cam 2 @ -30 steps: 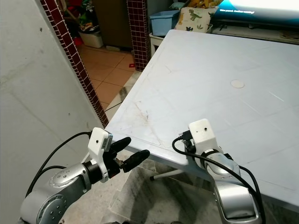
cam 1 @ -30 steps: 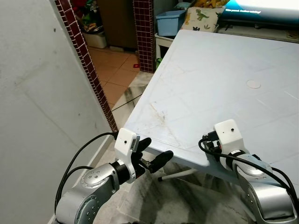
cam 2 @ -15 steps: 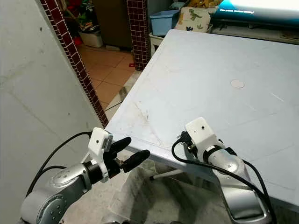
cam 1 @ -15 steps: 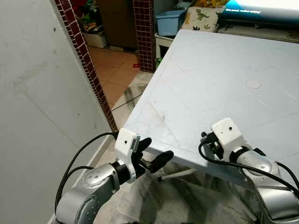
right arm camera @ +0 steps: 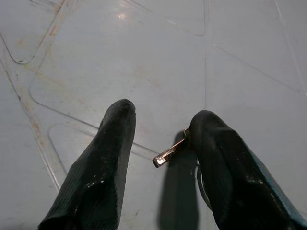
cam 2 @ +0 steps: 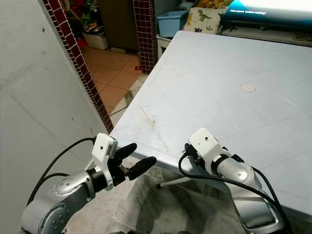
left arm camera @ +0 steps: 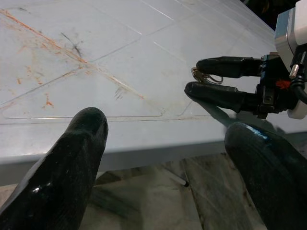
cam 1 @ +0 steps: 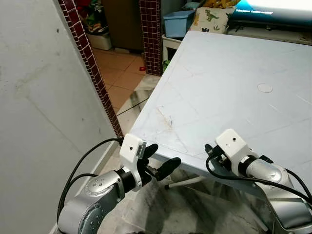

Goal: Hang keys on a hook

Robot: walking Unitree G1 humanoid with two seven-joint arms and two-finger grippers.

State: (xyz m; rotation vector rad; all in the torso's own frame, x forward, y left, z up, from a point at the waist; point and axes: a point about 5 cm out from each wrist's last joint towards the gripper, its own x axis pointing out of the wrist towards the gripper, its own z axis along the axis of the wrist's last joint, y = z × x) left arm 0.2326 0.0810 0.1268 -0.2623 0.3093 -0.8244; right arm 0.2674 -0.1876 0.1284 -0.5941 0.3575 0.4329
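The keys (left arm camera: 207, 76) are a small metal bunch lying on the pale blue table (cam 1: 234, 83) near its front edge. My right gripper (right arm camera: 163, 112) is open and low over the table, with one key (right arm camera: 168, 154) lying against the inner side of one finger (right arm camera: 220, 163). In the left wrist view the bunch sits between the right gripper's two black fingers (left arm camera: 225, 96). My left gripper (cam 1: 164, 155) is open with nothing in it. It hovers just off the table's near left corner, above the edge and pointing at the right gripper.
A grey wall (cam 1: 44, 97) and a strip of red tiles (cam 1: 87, 63) stand close on the left. A tiled doorway, a blue bin (cam 1: 176, 22) and a dinosaur cushion (cam 1: 210, 18) lie beyond. A small white disc (cam 1: 264, 88) rests mid-table. A table leg (cam 1: 185, 183) runs beneath.
My right wrist has slid a little to the left along the table's front edge and turned lower. The left arm has stayed where it was.
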